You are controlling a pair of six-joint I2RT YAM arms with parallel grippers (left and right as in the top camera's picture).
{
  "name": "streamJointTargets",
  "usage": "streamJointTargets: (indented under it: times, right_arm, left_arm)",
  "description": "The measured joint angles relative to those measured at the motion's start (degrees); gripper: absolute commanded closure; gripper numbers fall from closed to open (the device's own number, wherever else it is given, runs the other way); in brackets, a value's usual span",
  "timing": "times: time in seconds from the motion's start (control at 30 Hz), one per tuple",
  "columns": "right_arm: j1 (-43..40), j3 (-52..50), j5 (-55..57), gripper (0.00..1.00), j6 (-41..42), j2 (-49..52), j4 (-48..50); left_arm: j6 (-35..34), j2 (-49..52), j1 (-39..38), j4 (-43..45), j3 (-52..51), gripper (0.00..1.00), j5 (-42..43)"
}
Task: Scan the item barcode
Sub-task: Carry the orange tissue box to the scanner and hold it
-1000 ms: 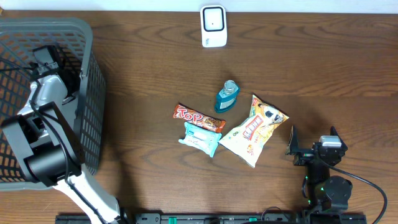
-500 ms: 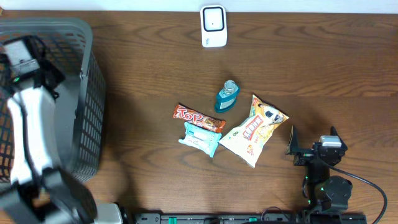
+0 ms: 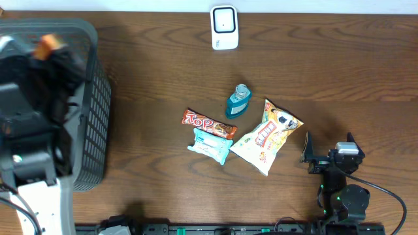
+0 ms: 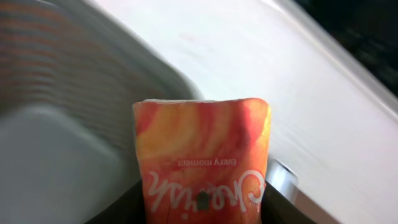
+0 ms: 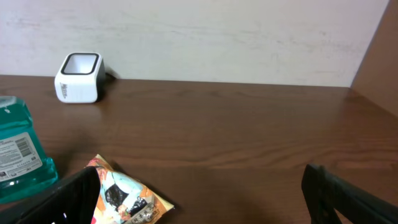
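- The left pincer [image 4: 202,208] is clamped on a soft, glossy orange packet [image 4: 202,143], held above the grey mesh basket [image 3: 91,98] at the left end of the wood-grain desk [image 3: 163,78].
- The right pincer [image 5: 200,180] has its fingers wide apart and holds nothing, near a crinkled snack bag [image 3: 266,136].
- A white, boxy scanner [image 3: 223,27] sits at the far edge, well apart from the packet.

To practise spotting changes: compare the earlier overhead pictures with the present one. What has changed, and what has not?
The left gripper closed on the orange packet and rose from the basket. The right gripper, open, the scanner and the chip bag stayed put.
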Motion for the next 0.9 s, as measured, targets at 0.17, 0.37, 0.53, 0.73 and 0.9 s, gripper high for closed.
streamJointTargets:
  times: [0.17, 0.37, 0.53, 0.73, 0.9]
  right_arm:
    - [0.0, 0.0, 0.0, 0.01, 0.0, 0.0, 0.0]
    - [0.0, 0.0, 0.0, 0.01, 0.0, 0.0, 0.0]
    - [0.0, 0.0, 0.0, 0.01, 0.0, 0.0, 0.0]
    - [0.0, 0.0, 0.0, 0.01, 0.0, 0.0, 0.0]
    - [0.0, 0.0, 0.0, 0.01, 0.0, 0.0, 0.0]
  left_arm:
    - [-0.7, 0.4, -13.7, 1.2, 0.0, 0.55, 1.3]
    - [-0.9, 7.4, -29.6, 3.9, 0.0, 0.55, -1.4]
    - [-0.7, 17.3, -40.9, 9.6, 0.0, 0.55, -3.1]
    - [-0.6, 28.1, -51.8, 15.0, 0.0, 0.55, -5.0]
    - [-0.6, 33.6, -58.9, 16.2, 0.0, 0.55, -9.6]
